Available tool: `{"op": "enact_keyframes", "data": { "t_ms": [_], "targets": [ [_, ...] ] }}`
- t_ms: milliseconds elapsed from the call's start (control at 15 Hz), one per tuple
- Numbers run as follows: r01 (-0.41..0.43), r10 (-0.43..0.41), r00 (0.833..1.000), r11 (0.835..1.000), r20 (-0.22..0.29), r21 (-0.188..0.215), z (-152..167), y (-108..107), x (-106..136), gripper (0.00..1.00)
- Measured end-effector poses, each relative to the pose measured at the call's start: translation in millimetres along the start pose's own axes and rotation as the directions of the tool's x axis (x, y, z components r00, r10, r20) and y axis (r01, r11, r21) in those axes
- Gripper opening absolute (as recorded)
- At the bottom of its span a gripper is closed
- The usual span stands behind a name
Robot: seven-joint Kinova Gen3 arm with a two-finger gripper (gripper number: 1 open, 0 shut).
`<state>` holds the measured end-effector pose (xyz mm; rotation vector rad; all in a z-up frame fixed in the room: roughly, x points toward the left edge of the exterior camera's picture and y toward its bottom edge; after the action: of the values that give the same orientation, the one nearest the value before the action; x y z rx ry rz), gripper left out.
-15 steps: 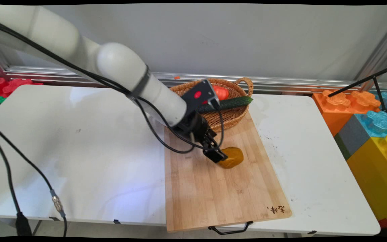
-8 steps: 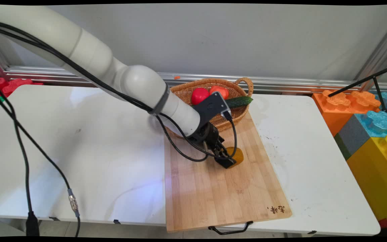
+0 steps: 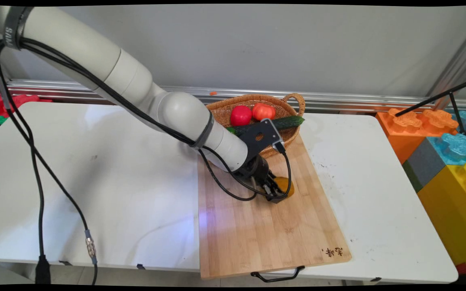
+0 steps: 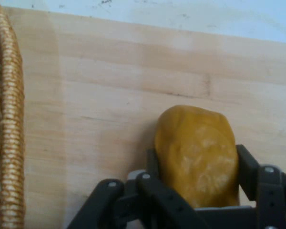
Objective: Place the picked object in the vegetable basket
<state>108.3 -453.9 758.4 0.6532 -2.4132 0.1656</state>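
A lumpy ochre-yellow potato [image 3: 288, 185] lies on the far half of a bamboo cutting board [image 3: 257, 238], just in front of a wicker basket [image 3: 293, 106]. My gripper [image 3: 276, 195] reaches down to it from the left and is shut on the potato. In the hand view the potato [image 4: 195, 143] sits between the two black fingers [image 4: 245, 164] of the gripper [image 4: 196, 164], which press on its sides, and it rests on the board [image 4: 109, 95]. The arm hides the potato's left part in the main view.
The basket holds a red apple [image 3: 240, 115], a tomato [image 3: 263, 111] and a cucumber [image 3: 289, 121]; its woven wall [image 4: 9, 119] is close to the hand's left. Large toy blocks [image 3: 447, 153] stand at the table's right. Black cables [image 3: 34, 161] hang over the left side.
The arm has swung right and lowered to the potato on the board near the basket. The apple, hidden by the hand before, now shows.
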Motion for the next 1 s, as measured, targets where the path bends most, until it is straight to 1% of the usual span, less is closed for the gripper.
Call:
{"op": "enact_keyframes", "data": {
  "t_ms": [200,333,667,800,1000],
  "targets": [
    [0.008,-0.008,1.000,1.000,-0.004,0.003,-1.9,2.4,1.3,0.00],
    [0.018,-0.018,1.000,1.000,-0.016,0.007,-8.7,4.6,6.4,0.00],
    [0.029,-0.028,0.998,0.999,-0.060,0.021,-45.7,6.9,33.6,0.00],
    [0.027,-0.025,0.997,0.999,-0.073,0.028,-63.9,4.6,45.8,0.00],
    [0.024,-0.021,0.996,0.999,-0.087,0.044,-78.6,-2.1,57.8,0.00]
  ]
}}
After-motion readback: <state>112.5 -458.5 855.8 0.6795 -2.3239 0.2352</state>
